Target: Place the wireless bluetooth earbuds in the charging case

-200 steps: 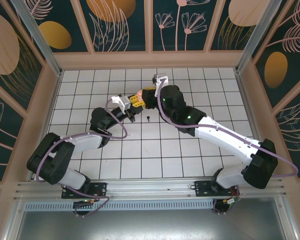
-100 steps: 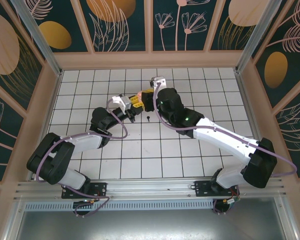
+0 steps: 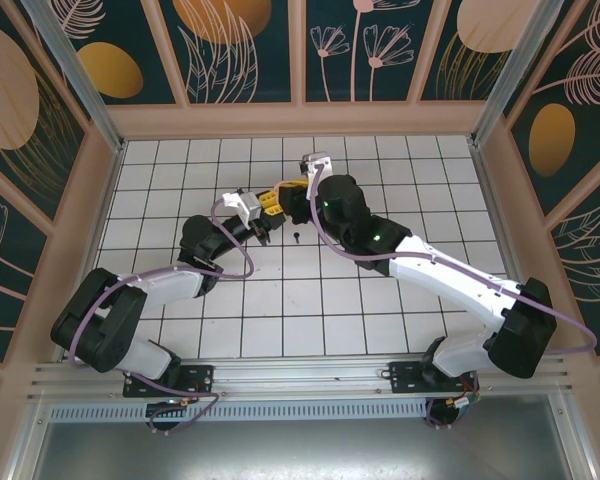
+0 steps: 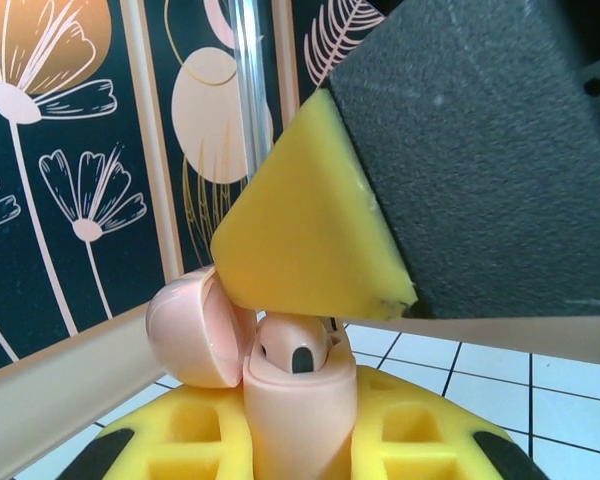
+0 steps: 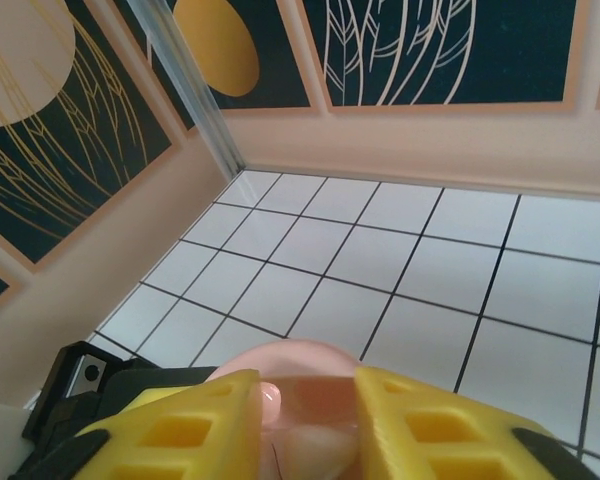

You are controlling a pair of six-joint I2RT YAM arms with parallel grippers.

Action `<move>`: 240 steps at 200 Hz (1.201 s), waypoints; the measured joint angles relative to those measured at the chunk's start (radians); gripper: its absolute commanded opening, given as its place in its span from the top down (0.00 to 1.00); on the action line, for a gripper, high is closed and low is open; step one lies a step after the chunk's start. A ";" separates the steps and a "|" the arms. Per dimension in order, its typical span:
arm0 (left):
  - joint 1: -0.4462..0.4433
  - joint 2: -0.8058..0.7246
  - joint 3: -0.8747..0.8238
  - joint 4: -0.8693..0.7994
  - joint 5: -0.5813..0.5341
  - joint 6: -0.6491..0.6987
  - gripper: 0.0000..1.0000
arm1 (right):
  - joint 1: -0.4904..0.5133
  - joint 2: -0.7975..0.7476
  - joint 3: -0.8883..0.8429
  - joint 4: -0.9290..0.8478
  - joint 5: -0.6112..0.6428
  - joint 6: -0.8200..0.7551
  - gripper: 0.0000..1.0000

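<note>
Left wrist view has the left pincer (image 4: 300, 450) clenched around the one charging case (image 4: 298, 405), keeping it upright with its lid (image 4: 195, 335) swung open, likely so the well faces the right pincer (image 5: 305, 425) above the case; whether that one grips anything I cannot tell. One pale earbud (image 4: 292, 352) sits in the case, and one black earbud (image 3: 296, 237) lies on the surface (image 3: 280, 300) just beside it

The case (image 4: 300, 400) and its open lid (image 4: 195, 330) were smooth pale pink plastic with a soft sheen. The yellow fingers (image 4: 380, 395) beside it looked like matt moulded plastic. The dark block (image 4: 480, 150) above was rough and speckled. The floor tiles (image 5: 420, 270) were smooth, white and faintly glossy. The corner post (image 5: 185, 90) was brushed metal.
</note>
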 measured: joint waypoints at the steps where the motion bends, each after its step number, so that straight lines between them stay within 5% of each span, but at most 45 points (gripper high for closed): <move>1: 0.000 0.000 0.000 0.000 0.000 0.000 1.00 | 0.000 0.000 0.001 -0.001 0.000 0.000 0.64; 66: -0.005 0.000 0.000 0.014 0.001 0.000 1.00 | -0.014 0.000 0.045 -0.057 -0.030 0.049 0.40; 130: -0.013 0.000 0.000 0.053 0.018 0.000 1.00 | -0.059 -0.039 0.076 -0.075 -0.078 0.074 0.34; 154: -0.013 0.000 0.000 0.059 0.019 0.000 1.00 | -0.090 -0.041 0.129 -0.102 -0.120 0.083 0.42; 198: -0.013 0.000 0.000 0.037 0.034 0.008 1.00 | -0.190 0.042 0.294 -0.233 -0.223 0.086 0.83; 240: -0.013 0.000 0.000 -0.026 0.050 0.034 1.00 | -0.209 0.209 0.433 -0.378 -0.330 0.050 0.94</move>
